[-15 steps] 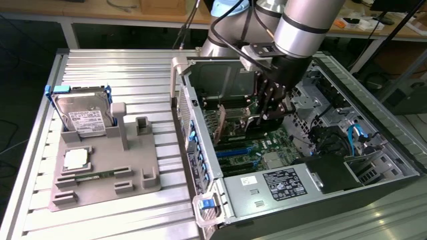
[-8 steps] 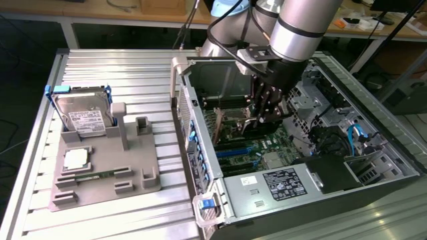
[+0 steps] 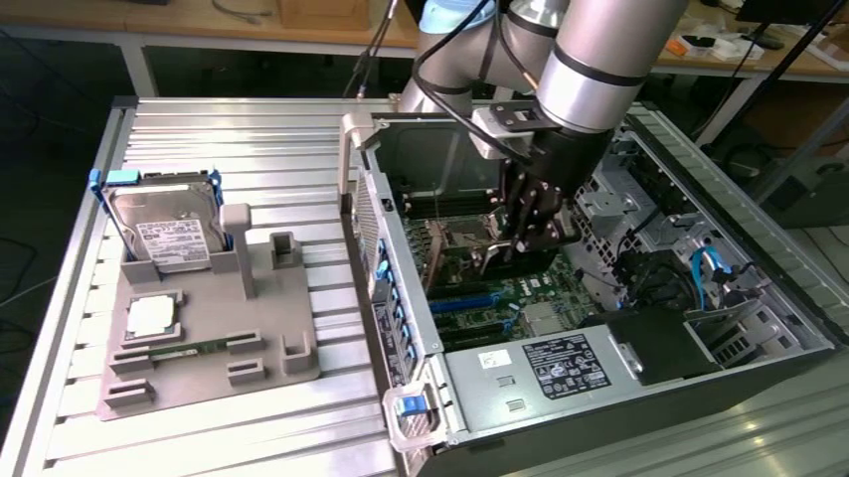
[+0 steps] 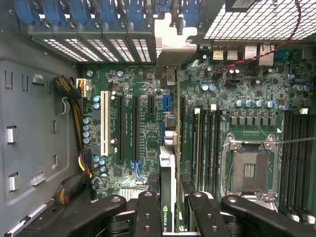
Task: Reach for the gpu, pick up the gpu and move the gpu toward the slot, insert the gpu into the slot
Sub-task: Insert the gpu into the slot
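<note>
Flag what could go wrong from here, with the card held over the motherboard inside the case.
1. The gpu hangs edge-on in the gripper and covers much of the blue slot. A slight sideways offset could land its edge on the neighbouring black slots.
2. Its silver bracket sits close to the case's rear wall and might catch there on the way down, tilting the card in the grip.

1. Even light is falling from above, washing the ribbed metal table [image 3: 199, 129] bright in the exterior view.
2. The silver arm [image 3: 603, 50] is catching highlights (softly, along one side).
3. The computer case [image 3: 365, 199] is holding its interior in shade beneath the arm.
4. In the wrist view, the perforated grille [image 4: 256, 19] is blowing out white, while the gpu [image 4: 168, 197] edge is gleaming pale against the dim motherboard [image 4: 138, 89].
</note>
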Available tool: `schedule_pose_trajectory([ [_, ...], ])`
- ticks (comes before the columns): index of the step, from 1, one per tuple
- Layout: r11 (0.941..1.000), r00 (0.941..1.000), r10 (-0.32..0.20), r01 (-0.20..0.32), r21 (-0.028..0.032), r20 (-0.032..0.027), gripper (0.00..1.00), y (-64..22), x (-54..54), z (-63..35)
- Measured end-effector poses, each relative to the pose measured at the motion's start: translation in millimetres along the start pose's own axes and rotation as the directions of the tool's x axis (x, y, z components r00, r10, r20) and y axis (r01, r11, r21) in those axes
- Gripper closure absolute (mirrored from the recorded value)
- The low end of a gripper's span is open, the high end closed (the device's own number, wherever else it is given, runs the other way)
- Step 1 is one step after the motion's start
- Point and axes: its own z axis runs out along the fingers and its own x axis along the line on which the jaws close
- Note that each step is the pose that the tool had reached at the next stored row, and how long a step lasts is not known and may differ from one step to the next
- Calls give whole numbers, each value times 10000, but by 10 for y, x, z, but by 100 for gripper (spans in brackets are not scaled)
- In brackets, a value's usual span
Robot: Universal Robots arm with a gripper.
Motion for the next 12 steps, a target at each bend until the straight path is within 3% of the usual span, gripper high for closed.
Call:
schedule_pose_trajectory([
  [12, 10000, 10000, 1, -1, 7, 0, 73, 89, 10, 77],
])
